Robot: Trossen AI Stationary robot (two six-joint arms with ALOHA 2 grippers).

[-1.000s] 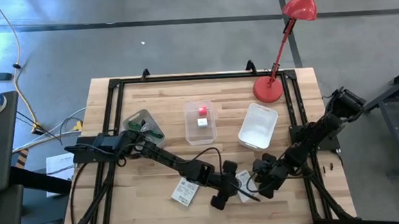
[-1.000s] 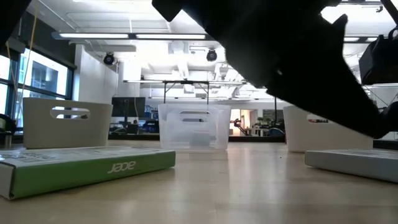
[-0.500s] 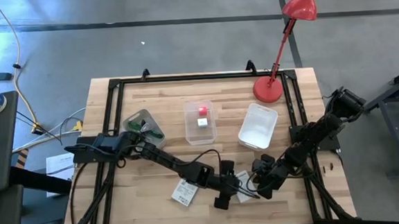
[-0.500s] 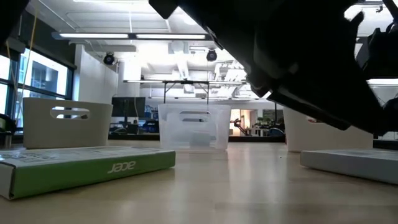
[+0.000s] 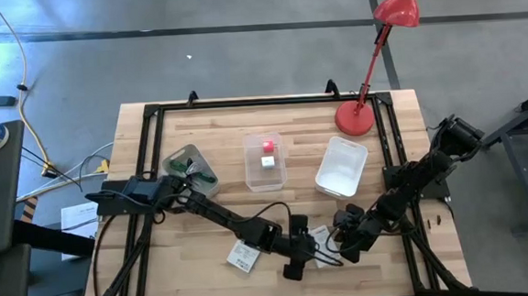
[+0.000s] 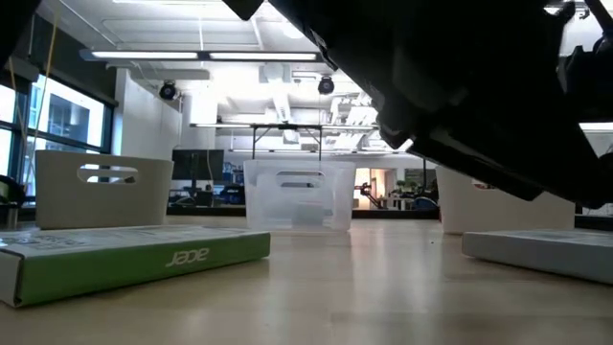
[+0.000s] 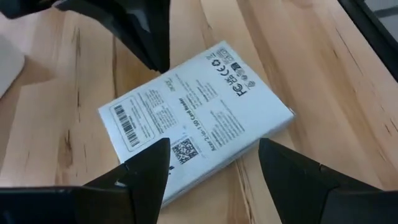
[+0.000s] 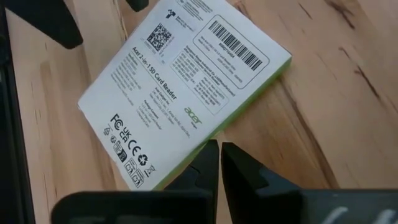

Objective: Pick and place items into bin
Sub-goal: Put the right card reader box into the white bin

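A flat white printed packet (image 5: 322,235) lies on the table near its front edge, between my two grippers. My left gripper (image 7: 214,168) comes at it from the table's left, open. Its fingers stand on either side of the packet's near corner (image 7: 205,171); whether they touch it, I cannot tell. My right gripper (image 8: 217,155) is shut at the packet's green long side. A second packet (image 5: 243,255) lies flat farther left. A pink cube (image 5: 268,147) and a white cube (image 5: 267,162) sit in the clear bin (image 5: 266,177). My right gripper's shut fingertips (image 8: 210,152) stand against the packet's green long side (image 8: 186,163), about midway along it. They slant down from the table's right. The packet lies flat on the table.
A white bin (image 5: 341,168) stands right of the clear bin, and a tray with green things (image 5: 190,165) stands to its left. A red lamp's base (image 5: 355,118) is at the far right. A black frame (image 5: 243,103) runs round the tabletop.
My left gripper has rolled about its own axis.
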